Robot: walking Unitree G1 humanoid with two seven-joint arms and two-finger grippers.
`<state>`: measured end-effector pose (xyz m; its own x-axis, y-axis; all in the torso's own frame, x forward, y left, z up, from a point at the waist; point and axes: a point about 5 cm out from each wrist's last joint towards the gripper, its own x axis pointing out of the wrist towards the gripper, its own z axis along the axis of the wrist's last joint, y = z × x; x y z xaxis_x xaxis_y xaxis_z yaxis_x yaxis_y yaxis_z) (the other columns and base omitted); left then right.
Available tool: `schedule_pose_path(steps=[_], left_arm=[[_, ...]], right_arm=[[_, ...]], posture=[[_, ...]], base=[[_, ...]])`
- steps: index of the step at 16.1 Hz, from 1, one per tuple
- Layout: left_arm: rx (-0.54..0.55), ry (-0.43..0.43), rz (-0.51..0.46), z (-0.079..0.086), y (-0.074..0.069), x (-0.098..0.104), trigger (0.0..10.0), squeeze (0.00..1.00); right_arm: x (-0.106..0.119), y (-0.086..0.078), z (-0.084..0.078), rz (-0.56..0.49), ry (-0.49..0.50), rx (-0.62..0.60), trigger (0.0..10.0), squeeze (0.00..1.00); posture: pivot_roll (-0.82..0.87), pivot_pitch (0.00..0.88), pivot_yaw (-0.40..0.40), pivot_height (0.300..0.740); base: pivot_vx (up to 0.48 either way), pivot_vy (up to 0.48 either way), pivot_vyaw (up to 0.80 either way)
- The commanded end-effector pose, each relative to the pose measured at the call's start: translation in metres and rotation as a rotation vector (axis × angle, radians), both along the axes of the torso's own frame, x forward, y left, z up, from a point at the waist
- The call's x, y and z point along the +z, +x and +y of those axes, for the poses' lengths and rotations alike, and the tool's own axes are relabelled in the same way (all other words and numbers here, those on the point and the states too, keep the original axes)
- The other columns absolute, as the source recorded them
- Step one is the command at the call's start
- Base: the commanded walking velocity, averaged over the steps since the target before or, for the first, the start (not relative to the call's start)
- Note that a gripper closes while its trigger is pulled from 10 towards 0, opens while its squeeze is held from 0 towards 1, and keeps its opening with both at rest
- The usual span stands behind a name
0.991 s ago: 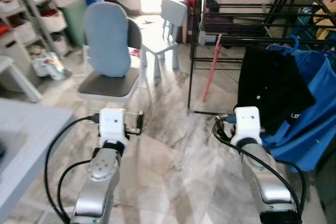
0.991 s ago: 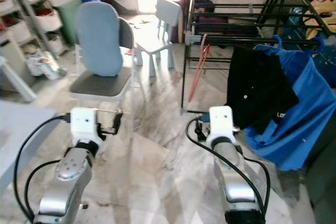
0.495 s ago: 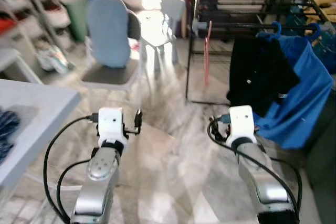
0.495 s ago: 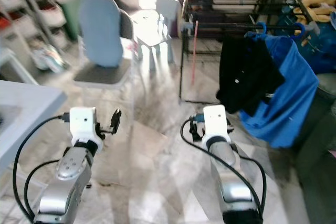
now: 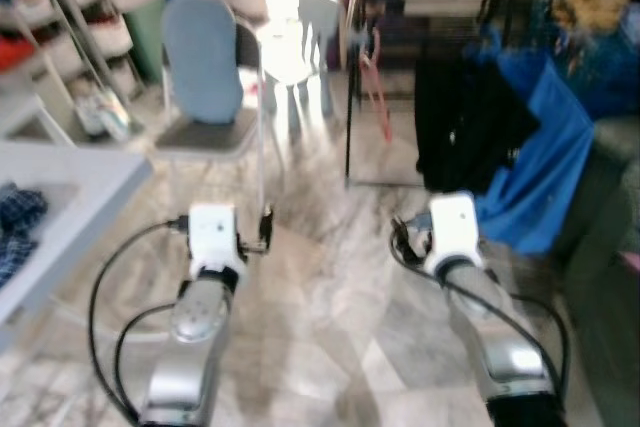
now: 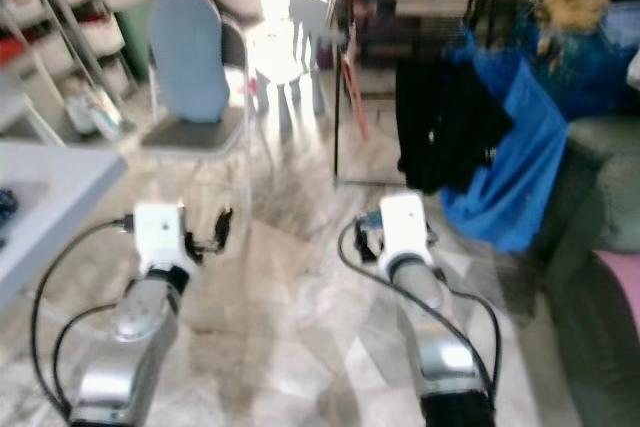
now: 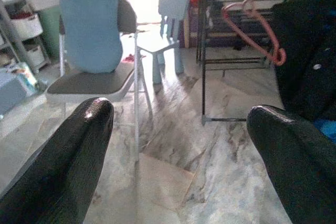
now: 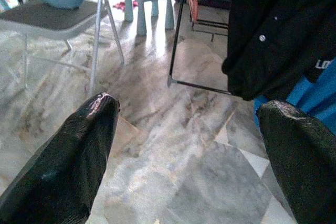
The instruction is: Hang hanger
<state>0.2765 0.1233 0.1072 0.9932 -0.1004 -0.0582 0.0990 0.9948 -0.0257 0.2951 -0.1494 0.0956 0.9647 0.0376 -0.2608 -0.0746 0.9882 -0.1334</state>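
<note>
Marble floor (image 5: pixel 330 287), blurred in head views. Black drying rack (image 7: pixel 207 51) ahead, carrying black garment (image 8: pixel 273 35) and blue garment (image 5: pixel 545 162). Folding chair (image 7: pixel 94 40) with blue cushion at left. Pink hanger (image 7: pixel 252 30) hooked on rack beside black garment. Left gripper (image 7: pixel 178 145) and right gripper (image 8: pixel 194 150) both spread wide, empty, above floor.
</note>
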Motion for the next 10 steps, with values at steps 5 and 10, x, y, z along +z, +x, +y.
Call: schedule_pose_path(steps=[5,10], left_arm=[[-0.009,0.022,-0.071,-0.001,0.018,0.015,10.0,0.0],[-0.004,0.047,-0.091,0.005,0.024,0.02,10.0,0.0]], right_arm=[[0.014,0.018,0.017,-0.034,-0.017,0.045,10.0,0.0],[0.009,0.017,0.029,-0.021,0.014,0.072,10.0,0.0]], posture=[[-0.06,0.0,0.047,0.74],[-0.08,0.0,0.052,0.74]], base=[[0.0,0.0,0.0],[0.0,0.0,0.0]])
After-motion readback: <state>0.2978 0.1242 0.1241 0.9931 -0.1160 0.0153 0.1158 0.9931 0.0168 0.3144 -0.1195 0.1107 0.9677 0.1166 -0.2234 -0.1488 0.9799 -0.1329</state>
